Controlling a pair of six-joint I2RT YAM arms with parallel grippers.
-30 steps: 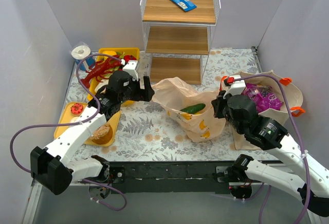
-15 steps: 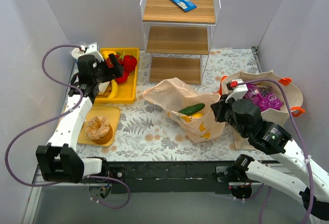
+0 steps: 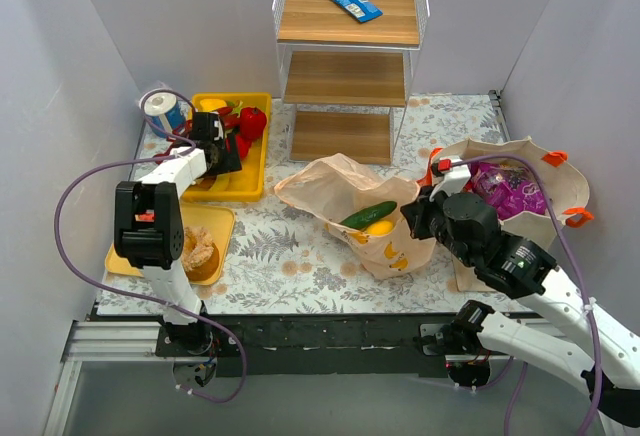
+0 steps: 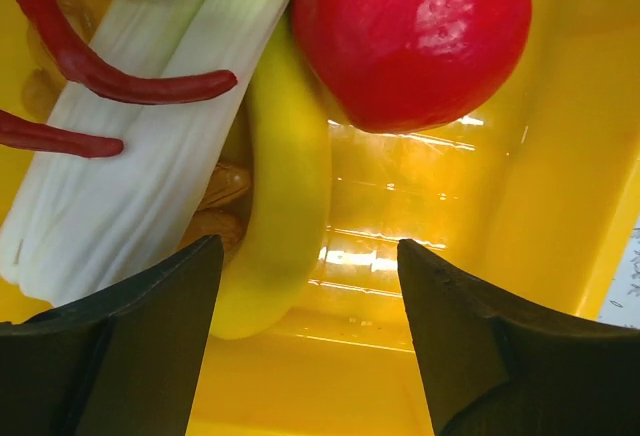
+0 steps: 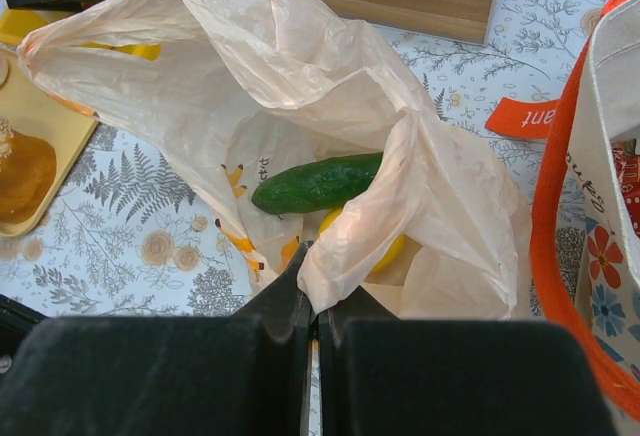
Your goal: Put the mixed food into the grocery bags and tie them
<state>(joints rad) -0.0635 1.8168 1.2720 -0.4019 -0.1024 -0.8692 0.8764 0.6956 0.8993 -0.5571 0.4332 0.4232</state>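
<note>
Two black fingers of the right gripper (image 5: pixel 315 301) are clenched on a fold of the thin translucent peach plastic carrier bag (image 5: pixel 300 66), which lies open mid-tabletop with the dark green toy cucumber (image 5: pixel 318 182) inside. At the tabletop's right edge, the stiff beige tote with orange handles (image 3: pixel 560 181) holds a crinkly purple snack packet (image 3: pixel 510 191). Near the far-left corner, the left gripper (image 4: pixel 305 256) hangs spread, grasping nothing, over a long yellow banana-shaped piece (image 4: pixel 285 206) in a glossy yellow plastic tray (image 4: pixel 480 216).

We see a thin, crinkled peach plastic bag (image 5: pixel 300 66), a glossy yellow plastic tray (image 4: pixel 500 216), and matt wooden shelves (image 3: pixel 345 78) framed in white wire.
</note>
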